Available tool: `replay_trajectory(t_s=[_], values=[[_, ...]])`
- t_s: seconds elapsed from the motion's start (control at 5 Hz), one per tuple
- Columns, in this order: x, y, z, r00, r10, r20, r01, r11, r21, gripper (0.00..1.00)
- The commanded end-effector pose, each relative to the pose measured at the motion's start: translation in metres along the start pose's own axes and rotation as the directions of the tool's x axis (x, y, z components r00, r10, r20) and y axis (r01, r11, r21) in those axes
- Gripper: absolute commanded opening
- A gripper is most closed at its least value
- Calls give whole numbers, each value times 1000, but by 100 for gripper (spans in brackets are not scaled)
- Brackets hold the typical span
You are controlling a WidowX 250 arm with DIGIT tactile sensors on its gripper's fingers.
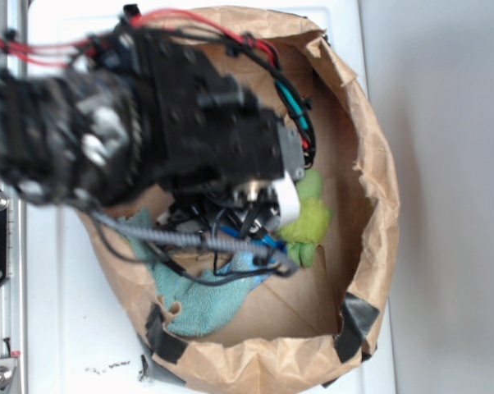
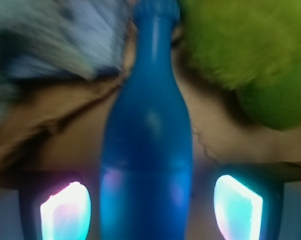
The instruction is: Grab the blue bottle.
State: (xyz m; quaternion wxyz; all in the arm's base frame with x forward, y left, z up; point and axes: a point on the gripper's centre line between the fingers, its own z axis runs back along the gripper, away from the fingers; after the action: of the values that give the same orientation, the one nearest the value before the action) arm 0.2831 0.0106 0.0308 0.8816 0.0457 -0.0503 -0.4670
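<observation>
Blue bottle (image 2: 146, 145) lies on the brown paper floor of the bag (image 1: 370, 148), neck pointing away from the wrist camera, body between the two lit fingertips (image 2: 238, 206). Gripper (image 2: 151, 207) is spread wide; a gap shows on each side of the bottle, no contact visible. Green plush (image 2: 240, 50) sits beside the neck on one side, teal rag (image 2: 50, 40) on the other. Exterior view: arm (image 1: 148, 115) reaches down into the bag, hiding most of the bottle.

We see a bulky black arm (image 1: 148, 115), blurred, with red wires along its top, a teal cable at its right edge, a grey coiled cable (image 1: 189, 238) underneath. Wrist view: two dark fingers (image 2: 65, 210) with glowing pale pads.
</observation>
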Motion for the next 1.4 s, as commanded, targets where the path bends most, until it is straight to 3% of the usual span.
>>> replay_trajectory(t_s=[0.0,0.2,0.4,0.6,1.0,1.2], values=[[18,-11,-9,999,-49,4,48,997,65,100],[18,-7,-8,999,-31,25,30,998,61,0],[16,-9,-3,999,-32,24,30,998,61,0],[11,-10,17,999,8,49,-9,1000,25,0],[16,-10,108,967,254,6,-253,967,-40,0],[20,-3,133,916,396,-68,-399,917,-32,0]])
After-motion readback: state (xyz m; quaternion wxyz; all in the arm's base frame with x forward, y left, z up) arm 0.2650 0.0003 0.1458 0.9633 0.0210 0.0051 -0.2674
